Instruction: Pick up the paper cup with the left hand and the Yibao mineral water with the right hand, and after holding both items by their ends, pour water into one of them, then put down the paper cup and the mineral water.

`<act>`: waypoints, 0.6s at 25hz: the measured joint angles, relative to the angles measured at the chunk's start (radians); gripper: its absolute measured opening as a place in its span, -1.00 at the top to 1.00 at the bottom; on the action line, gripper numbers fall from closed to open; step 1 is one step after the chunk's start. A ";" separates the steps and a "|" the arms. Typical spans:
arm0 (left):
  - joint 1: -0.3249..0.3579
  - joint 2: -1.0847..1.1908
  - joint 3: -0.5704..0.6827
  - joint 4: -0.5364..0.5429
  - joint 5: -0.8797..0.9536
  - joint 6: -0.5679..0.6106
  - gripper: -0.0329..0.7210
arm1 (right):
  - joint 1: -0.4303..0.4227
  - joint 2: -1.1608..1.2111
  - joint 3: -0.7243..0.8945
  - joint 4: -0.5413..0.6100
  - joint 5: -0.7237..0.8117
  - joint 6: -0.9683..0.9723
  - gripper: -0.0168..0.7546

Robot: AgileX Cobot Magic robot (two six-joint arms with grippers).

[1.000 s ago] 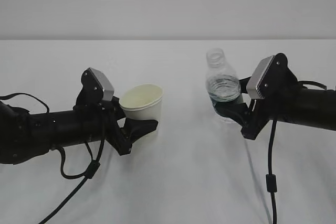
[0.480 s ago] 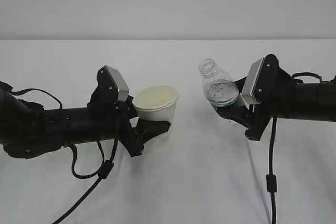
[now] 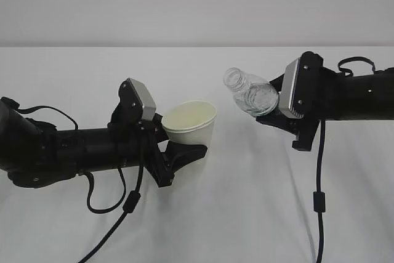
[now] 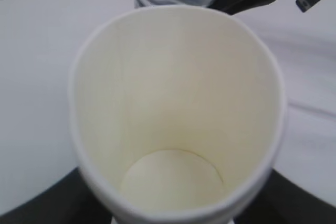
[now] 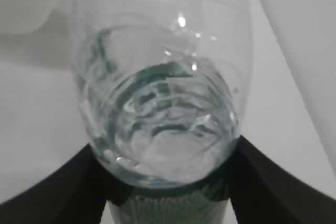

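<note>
The left hand (image 3: 184, 152) pinched a light, crushable paper cup (image 3: 189, 125) low down, while the right hand (image 3: 271, 118) clamped the slippery, tilted Yibao mineral water (image 3: 249, 92) near its base.

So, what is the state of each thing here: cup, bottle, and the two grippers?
Paper cup: held off the table, nearly upright, empty inside.
Water bottle: capless, tilted toward the cup, water inside, none pouring yet.
Left gripper: shut on the cup.
Right gripper: shut on the bottle.
</note>
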 joint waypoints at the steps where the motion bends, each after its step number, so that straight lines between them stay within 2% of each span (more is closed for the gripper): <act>1: -0.001 0.000 0.000 0.004 -0.009 -0.005 -0.20 | 0.017 0.000 -0.007 -0.004 0.019 -0.005 -0.32; 7: -0.001 0.000 0.000 0.083 -0.024 -0.035 -0.20 | 0.062 0.000 -0.020 -0.009 0.083 -0.059 -0.32; 15: -0.001 0.000 0.000 0.128 -0.030 -0.039 -0.20 | 0.069 0.000 -0.052 -0.011 0.148 -0.142 -0.32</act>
